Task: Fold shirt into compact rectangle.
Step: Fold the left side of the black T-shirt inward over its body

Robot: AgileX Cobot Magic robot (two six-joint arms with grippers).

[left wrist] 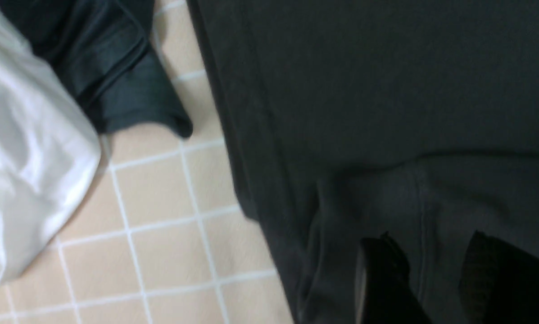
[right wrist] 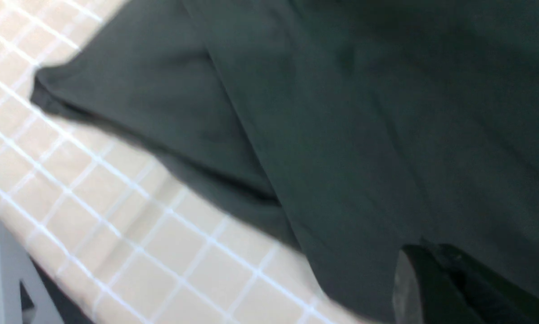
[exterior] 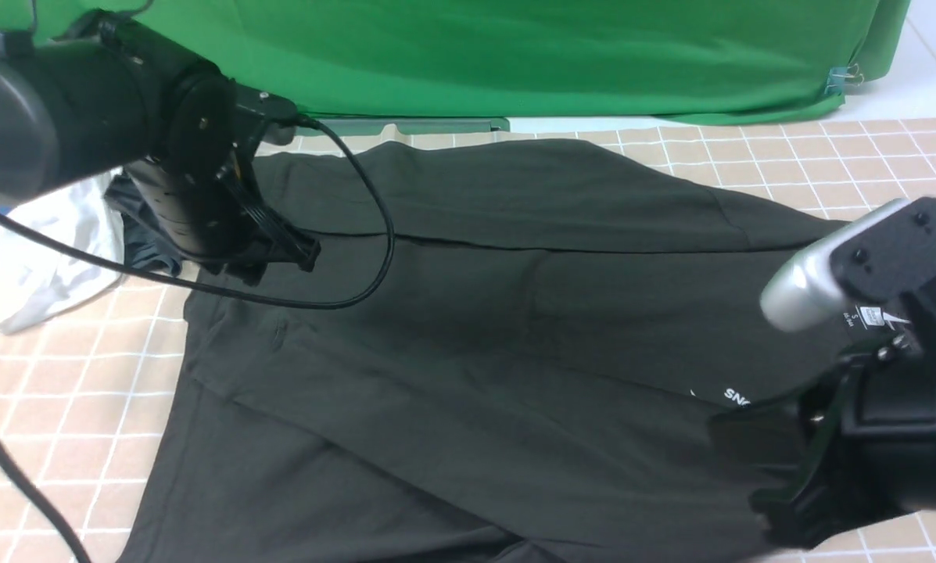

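The charcoal-black shirt (exterior: 514, 313) lies spread over the tiled table, its far side folded in along a straight crease. The white neck label (exterior: 866, 317) is at the right. The white print (exterior: 736, 397) is partly hidden by my right arm. My left gripper (exterior: 292, 254) hovers at the shirt's far-left part. In the left wrist view it (left wrist: 431, 252) is open, with a seam of the shirt (left wrist: 386, 90) between its fingers. My right gripper (exterior: 761, 504) is high above the near right. Its fingertips (right wrist: 424, 252) are pressed together above the blurred shirt (right wrist: 341, 112).
A white garment (exterior: 45, 258) and a smaller dark grey-teal garment (exterior: 143, 234) lie bunched at the far left, beside the shirt's edge (left wrist: 21, 171) (left wrist: 116, 76). A green backdrop (exterior: 514, 55) hangs behind the table. The table's near edge (right wrist: 48, 252) shows in the right wrist view.
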